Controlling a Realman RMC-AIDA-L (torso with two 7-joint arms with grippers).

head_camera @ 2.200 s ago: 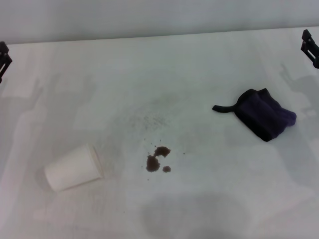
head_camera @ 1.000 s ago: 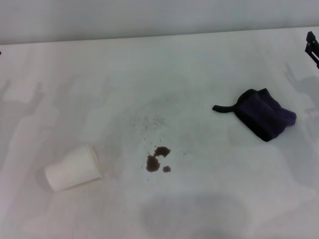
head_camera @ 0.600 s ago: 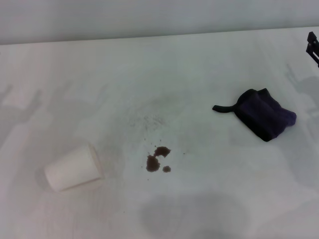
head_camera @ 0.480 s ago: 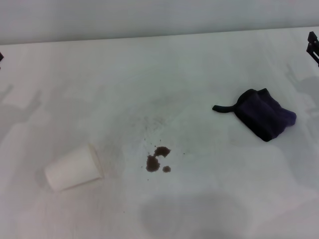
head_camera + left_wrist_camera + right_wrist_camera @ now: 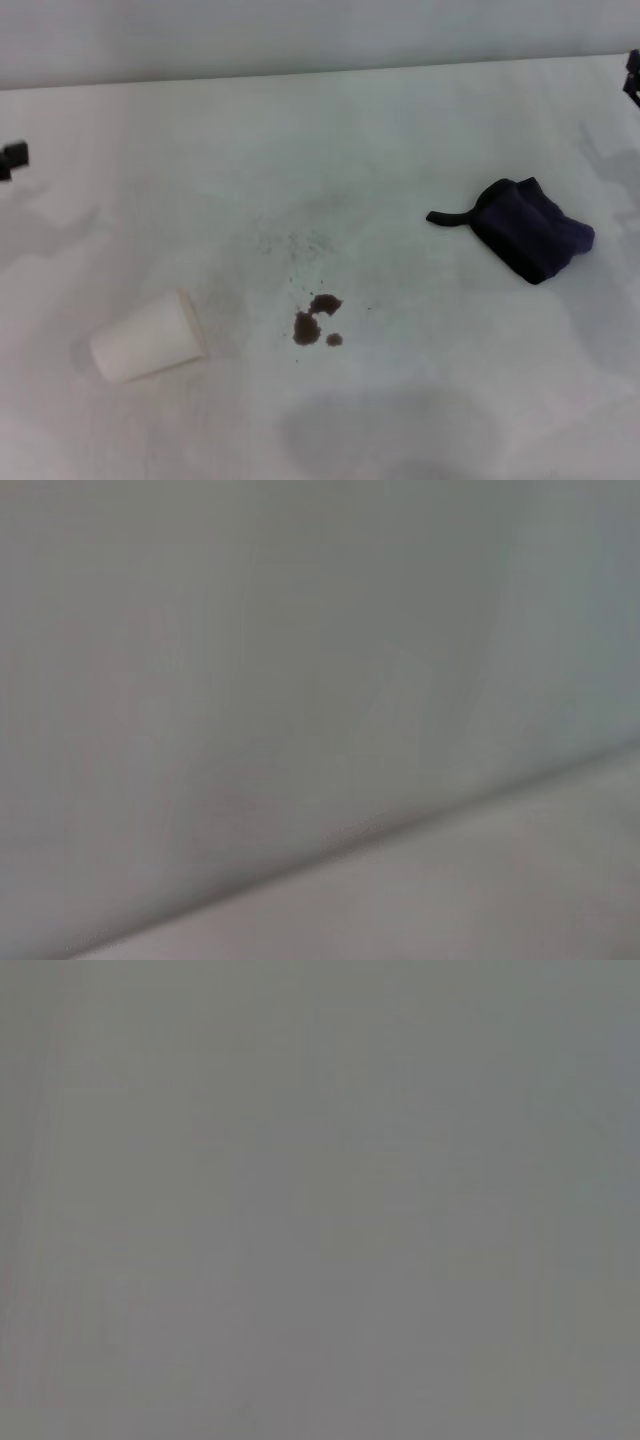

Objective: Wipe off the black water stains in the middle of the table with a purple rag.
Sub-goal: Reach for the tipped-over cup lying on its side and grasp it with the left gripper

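The black water stains (image 5: 316, 322) are a few small dark blotches with specks around them on the white table (image 5: 400, 400), near its middle. The purple rag (image 5: 530, 238) lies bundled at the right, its thin black tail pointing left toward the middle. Only a tip of my left gripper (image 5: 12, 158) shows at the left edge, far from the stains. Only a tip of my right gripper (image 5: 633, 80) shows at the right edge, beyond the rag. Both wrist views show only plain grey surface and, in the left one, the table's edge against the wall.
A white paper cup (image 5: 148, 338) lies on its side at the front left, its mouth turned toward the stains. The table's far edge (image 5: 320, 75) meets a pale wall.
The left gripper left view at the left edge, then came back lower down. The right gripper has drawn back almost out of view. Rag, cup and stains have not moved.
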